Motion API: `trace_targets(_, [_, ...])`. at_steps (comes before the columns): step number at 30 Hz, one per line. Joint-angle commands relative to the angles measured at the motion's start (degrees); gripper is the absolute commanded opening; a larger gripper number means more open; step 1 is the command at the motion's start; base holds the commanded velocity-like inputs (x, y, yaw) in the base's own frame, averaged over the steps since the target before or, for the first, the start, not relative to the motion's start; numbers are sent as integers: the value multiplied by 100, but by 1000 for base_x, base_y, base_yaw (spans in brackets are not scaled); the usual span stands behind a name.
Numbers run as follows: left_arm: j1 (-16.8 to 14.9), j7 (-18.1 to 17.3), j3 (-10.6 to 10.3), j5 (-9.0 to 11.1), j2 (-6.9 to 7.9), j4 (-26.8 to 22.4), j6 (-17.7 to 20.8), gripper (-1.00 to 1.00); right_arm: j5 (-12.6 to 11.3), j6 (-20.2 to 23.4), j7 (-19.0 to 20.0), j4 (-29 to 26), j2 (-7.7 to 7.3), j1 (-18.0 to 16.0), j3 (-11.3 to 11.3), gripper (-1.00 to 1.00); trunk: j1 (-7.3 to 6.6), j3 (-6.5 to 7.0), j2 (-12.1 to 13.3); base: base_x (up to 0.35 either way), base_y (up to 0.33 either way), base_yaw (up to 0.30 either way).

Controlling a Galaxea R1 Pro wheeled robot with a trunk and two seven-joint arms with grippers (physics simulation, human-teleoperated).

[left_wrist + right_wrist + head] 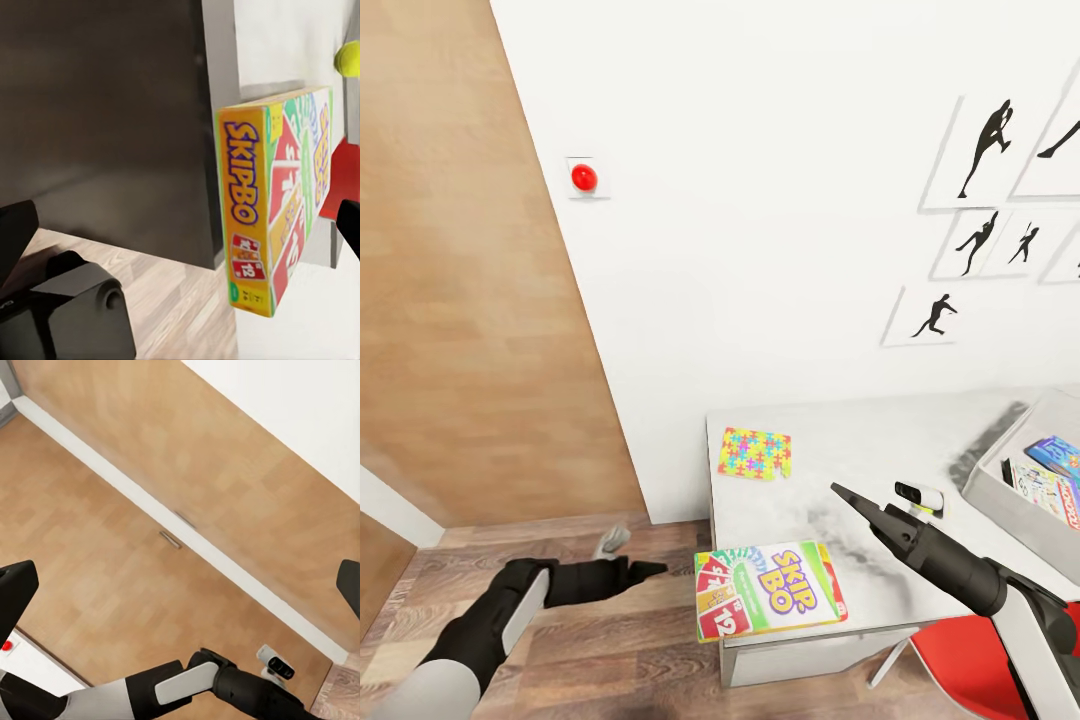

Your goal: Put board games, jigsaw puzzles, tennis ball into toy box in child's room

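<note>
A green-yellow-red Skip-Bo board game (770, 590) lies flat on the front left corner of the light grey table (880, 450), overhanging its edge. My left gripper (638, 562) is open, low over the floor just left of that box, fingers apart on either side of it in the left wrist view (180, 225), touching nothing. One jigsaw puzzle (754, 453) rests near the table's back left. The tennis ball (346, 58) sits beyond the box. My right gripper (842, 494) hovers open and empty above the table's middle. The toy box (1000, 480) stands at the right with printed boxes (1057, 478) inside.
A red chair (960, 650) stands under the table's front right. White wall with black sports pictures (980, 150) and a red button (584, 178) behind the table. A wooden wardrobe front (460, 250) fills the left. Wood floor (610, 650) lies below my left arm.
</note>
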Motion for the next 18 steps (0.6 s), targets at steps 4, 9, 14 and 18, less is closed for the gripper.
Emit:
trace_targets(4, [-3,-2,-57,36,5,-1,6,100,-27,38,-2,-1,-1,-4,0,100,3,-10,-11,0,0,0])
trace_targets(9, [-2,-49,-72,40,16,-1,-16,100,-28,38,-2,-1,-1,-4,5,100,91,-82,-171,0,0,0])
trace_targets(14, [-2,-214,-86,38,17,-1,-26,100,-29,38,-2,-1,-1,-4,2,100,135,-118,-251,0,0,0])
trace_targets(18, [-4,-305,-118,37,9,-2,-31,100,-29,38,-2,-1,-1,-4,2,100,135,-118,-251,0,0,0])
